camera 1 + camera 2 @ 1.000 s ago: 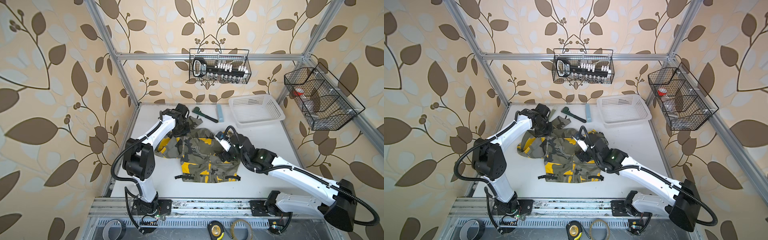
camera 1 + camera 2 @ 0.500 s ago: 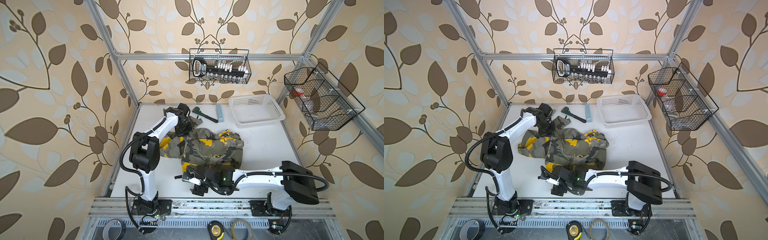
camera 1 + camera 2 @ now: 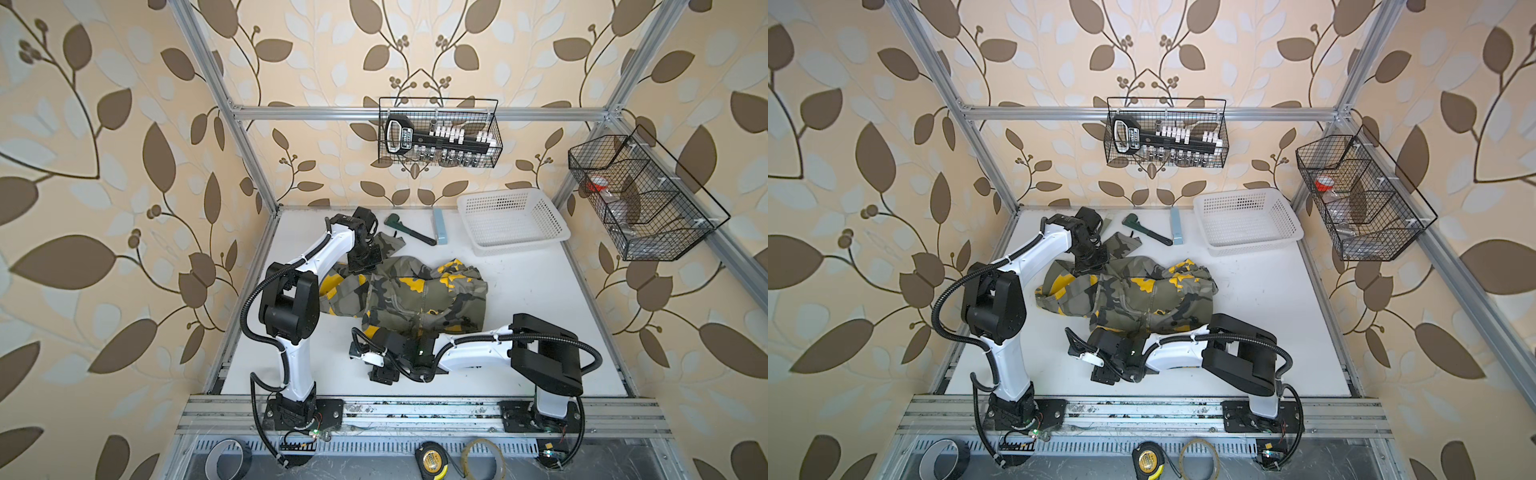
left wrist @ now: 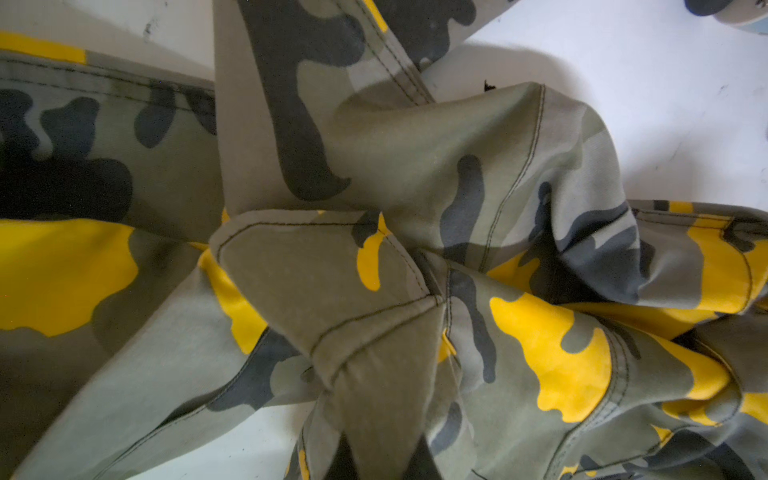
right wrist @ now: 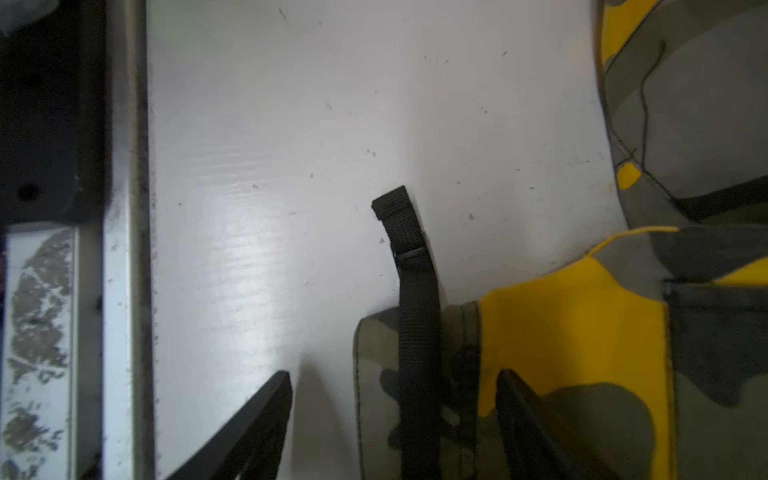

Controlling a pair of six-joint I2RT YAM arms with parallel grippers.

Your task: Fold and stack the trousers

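Showing a white table from above, with camouflage trousers bunched in a loose heap at its middle, the heap's long side running left to right. The right gripper sits low at the heap's near edge. Its fingers are spread apart, one over bare table and one over cloth. A yellow-patched corner and a black strap lie between them, not yet pinched. The right arm is the nearer one to this corner; it is folded low along the table's near side, forearm reaching leftward. The left gripper is pressed together on a gathered fold at the heap's far left edge, arm stretched out from its base, wrist pointing down.
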